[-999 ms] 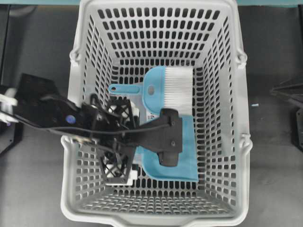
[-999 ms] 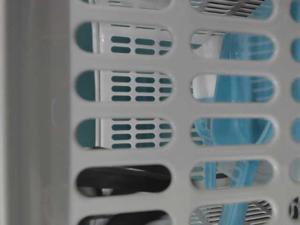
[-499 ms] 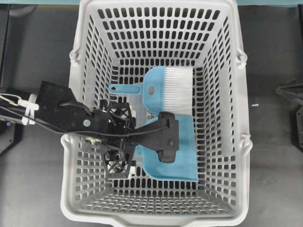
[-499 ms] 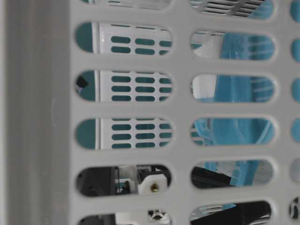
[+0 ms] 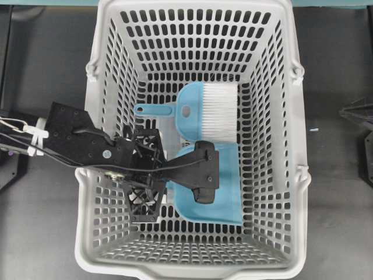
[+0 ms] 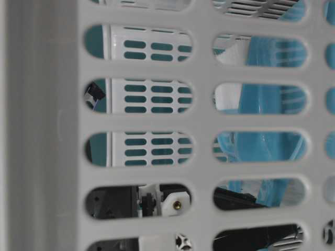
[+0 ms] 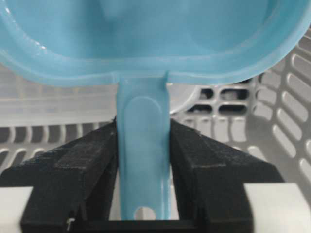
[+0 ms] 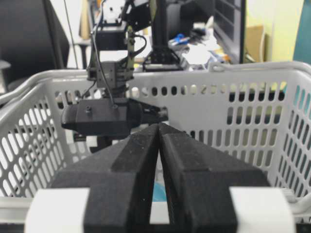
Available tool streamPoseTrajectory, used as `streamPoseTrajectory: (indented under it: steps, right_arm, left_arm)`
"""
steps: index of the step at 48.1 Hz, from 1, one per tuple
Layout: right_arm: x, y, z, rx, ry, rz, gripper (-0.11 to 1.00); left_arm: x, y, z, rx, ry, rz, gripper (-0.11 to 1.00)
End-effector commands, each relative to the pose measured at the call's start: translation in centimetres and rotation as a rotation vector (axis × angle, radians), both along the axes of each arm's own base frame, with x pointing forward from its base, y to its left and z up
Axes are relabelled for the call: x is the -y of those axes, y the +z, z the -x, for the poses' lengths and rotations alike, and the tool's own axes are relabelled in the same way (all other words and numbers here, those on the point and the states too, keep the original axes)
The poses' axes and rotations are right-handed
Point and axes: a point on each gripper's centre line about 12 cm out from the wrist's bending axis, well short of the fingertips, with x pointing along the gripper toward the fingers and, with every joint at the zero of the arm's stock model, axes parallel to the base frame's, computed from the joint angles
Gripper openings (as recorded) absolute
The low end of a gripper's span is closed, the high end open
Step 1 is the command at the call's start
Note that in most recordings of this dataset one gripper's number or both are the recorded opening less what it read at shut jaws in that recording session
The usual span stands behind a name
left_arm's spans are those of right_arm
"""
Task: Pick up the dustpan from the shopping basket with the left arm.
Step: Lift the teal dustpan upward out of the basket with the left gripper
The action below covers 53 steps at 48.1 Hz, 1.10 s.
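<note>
Light-blue plastic dustpan [image 7: 146, 43], thin holed handle.

Blue hand brush [image 5: 201, 114], white bristles; apparently lying flat.

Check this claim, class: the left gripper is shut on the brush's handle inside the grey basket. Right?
Not the brush. The left wrist view shows the left gripper shut on the dustpan by its handle. It is inside the grey basket.

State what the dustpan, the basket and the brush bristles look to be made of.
Dustpan: likely moulded plastic, light blue, glossy with soft highlights. Shopping basket: grey plastic, matte, walls pierced by moulded oval slots. Brush bristles: fine white fibres, probably synthetic.
</note>
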Motion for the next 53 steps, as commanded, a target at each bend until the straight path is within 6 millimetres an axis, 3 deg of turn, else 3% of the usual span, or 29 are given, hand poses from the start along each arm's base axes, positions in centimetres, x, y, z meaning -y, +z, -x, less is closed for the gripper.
streamPoseTrajectory:
  steps: [1,29,38,53]
  right_arm:
    - [0.0,0.2,-0.1,0.006,-0.002,-0.005,0.0]
    - [0.0,-0.1,0.1,0.003,-0.002,-0.005,0.0]
    - [0.0,-0.1,0.2,0.008,-0.002,-0.005,0.0]
    - [0.0,0.0,0.4,0.017,-0.002,-0.005,0.0]
  left_arm:
    - [0.1,2.7,-0.1,0.066,-0.004,0.008,0.3]
    - [-1.3,16.9,1.6,0.187,0.036,0.026,0.3]
    - [-1.6,19.0,2.4,0.154,0.046,0.02,0.3]
    - [-2.1,19.9,2.8,0.171,0.057,0.022,0.3]
